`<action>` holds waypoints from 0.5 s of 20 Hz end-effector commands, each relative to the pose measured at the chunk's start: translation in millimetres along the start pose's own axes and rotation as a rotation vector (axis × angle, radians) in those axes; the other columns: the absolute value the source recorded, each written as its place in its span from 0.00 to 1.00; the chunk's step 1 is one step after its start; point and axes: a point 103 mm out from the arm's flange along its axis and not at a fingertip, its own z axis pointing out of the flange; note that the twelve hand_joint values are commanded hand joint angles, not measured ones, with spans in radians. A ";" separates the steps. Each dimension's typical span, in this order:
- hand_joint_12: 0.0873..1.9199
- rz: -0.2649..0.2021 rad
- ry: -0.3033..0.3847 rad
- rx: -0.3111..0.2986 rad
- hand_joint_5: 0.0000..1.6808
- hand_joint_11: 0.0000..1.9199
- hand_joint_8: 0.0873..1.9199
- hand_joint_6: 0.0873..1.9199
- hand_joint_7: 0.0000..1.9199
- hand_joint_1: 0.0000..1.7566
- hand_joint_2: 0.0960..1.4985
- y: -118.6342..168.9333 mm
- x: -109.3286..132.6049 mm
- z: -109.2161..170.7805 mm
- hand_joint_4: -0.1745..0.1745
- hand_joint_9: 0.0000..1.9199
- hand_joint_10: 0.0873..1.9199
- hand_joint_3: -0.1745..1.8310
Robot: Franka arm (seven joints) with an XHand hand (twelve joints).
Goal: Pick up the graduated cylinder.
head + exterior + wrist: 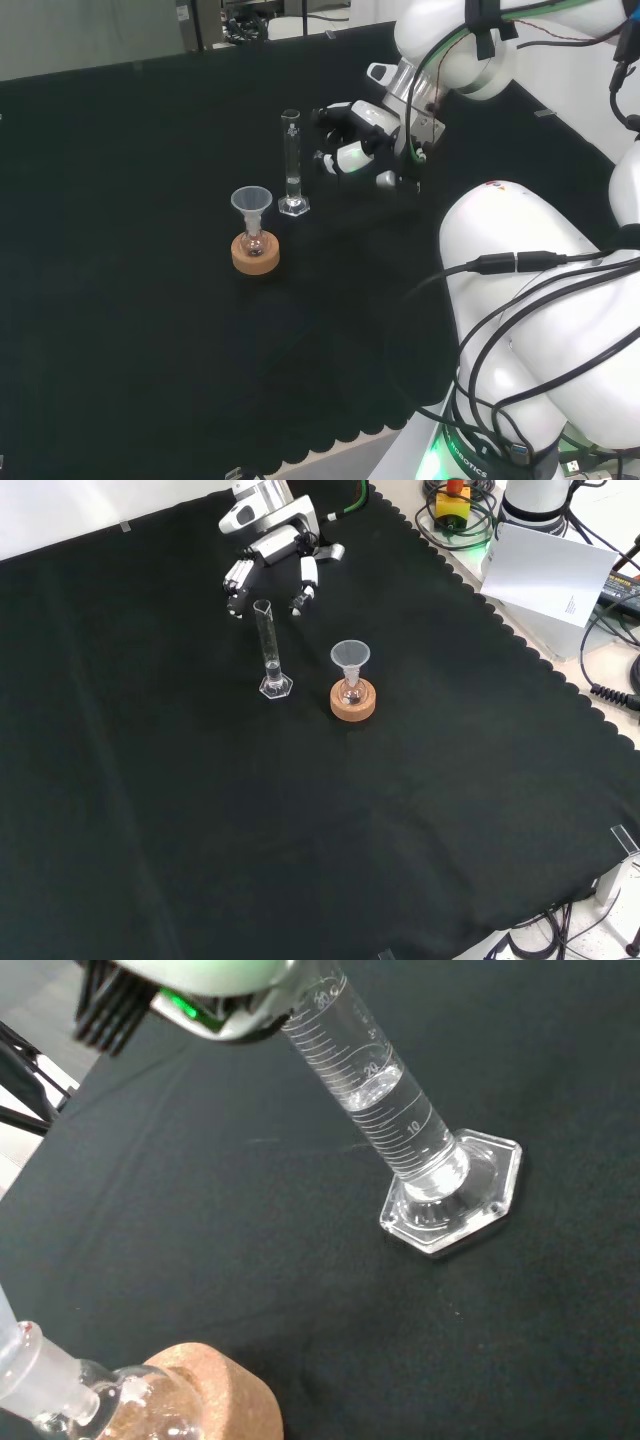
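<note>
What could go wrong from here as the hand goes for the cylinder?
The graduated cylinder is tall on a small base and holds clear liquid; a nudge from the open hand could tip and spill it. The flask with funnel on its cork ring stands close by and could get knocked.

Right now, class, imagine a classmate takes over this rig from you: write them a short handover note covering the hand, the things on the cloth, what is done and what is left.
Hand: open, holding nothing, fingers spread toward the graduated cylinder but apart from it.
Graduated cylinder: upright on the black cloth, some clear liquid in its lower part.
Beside it: a small flask on a cork ring, a funnel in its neck.
Done: the approach only.
Left: close the fingers round the cylinder and lift it, keeping clear of the funnel.
</note>
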 end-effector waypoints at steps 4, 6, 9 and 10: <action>0.67 -0.060 0.129 -0.013 0.30 0.18 0.31 0.00 0.19 0.57 0.34 17.6 -3.5 31.4 0.34 0.29 0.26 0.44; 0.67 -0.069 0.154 -0.027 0.30 0.18 0.31 0.00 0.19 0.58 0.34 22.1 -2.1 37.6 0.34 0.30 0.26 0.45; 0.67 -0.073 0.196 -0.050 0.31 0.19 0.31 0.00 0.21 0.58 0.33 28.1 -2.7 43.9 0.34 0.32 0.26 0.45; 0.67 -0.075 0.204 -0.056 0.31 0.19 0.31 0.00 0.22 0.58 0.33 29.7 -2.8 45.4 0.34 0.32 0.26 0.46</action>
